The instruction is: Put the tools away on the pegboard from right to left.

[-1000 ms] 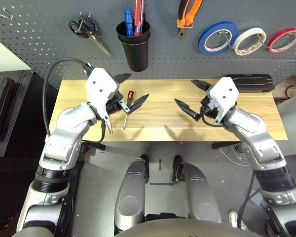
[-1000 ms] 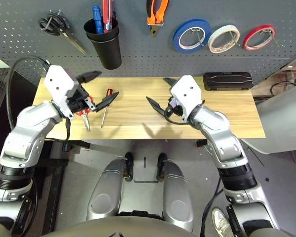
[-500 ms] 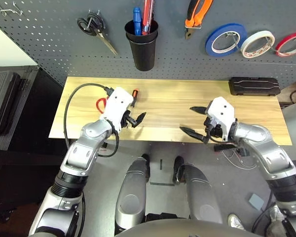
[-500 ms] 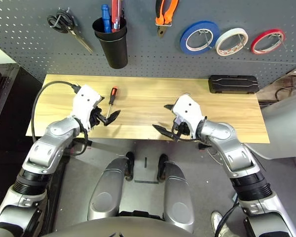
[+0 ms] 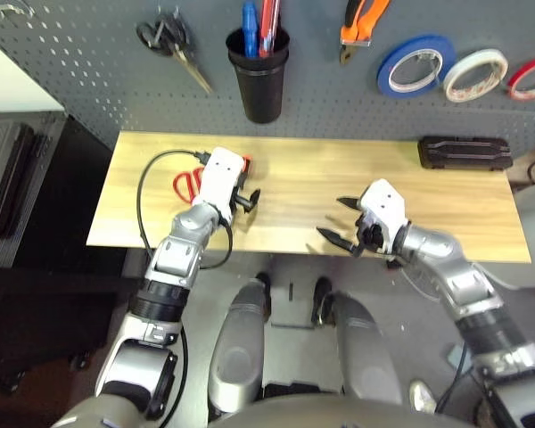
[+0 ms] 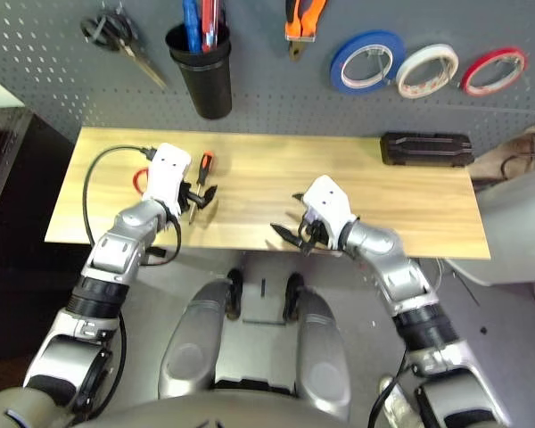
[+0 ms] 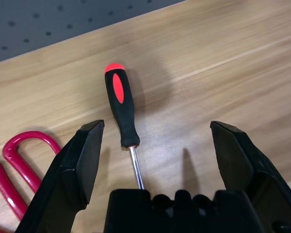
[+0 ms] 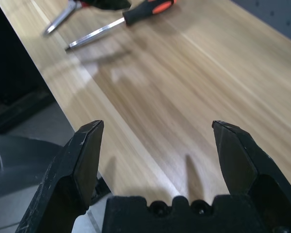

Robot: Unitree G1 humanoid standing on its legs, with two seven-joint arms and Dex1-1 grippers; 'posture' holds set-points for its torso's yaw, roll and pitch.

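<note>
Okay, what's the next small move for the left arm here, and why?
Probably lower the left gripper and close on the screwdriver. Its open fingers already straddle the tool, which lies flat on the wooden table. The white tape roll and pliers already hang on the pegboard, so the screwdriver looks next, before the red-handled scissors.

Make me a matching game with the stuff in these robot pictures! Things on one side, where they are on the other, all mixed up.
Things:
1. screwdriver
2. red-handled scissors
3. pliers
4. black case

Places:
A. hanging on the pegboard
B. lying between the open fingers of the left gripper
C. on the table's far right
D. on the table beside the left gripper

Pairs: 1-B, 2-D, 3-A, 4-C
</note>
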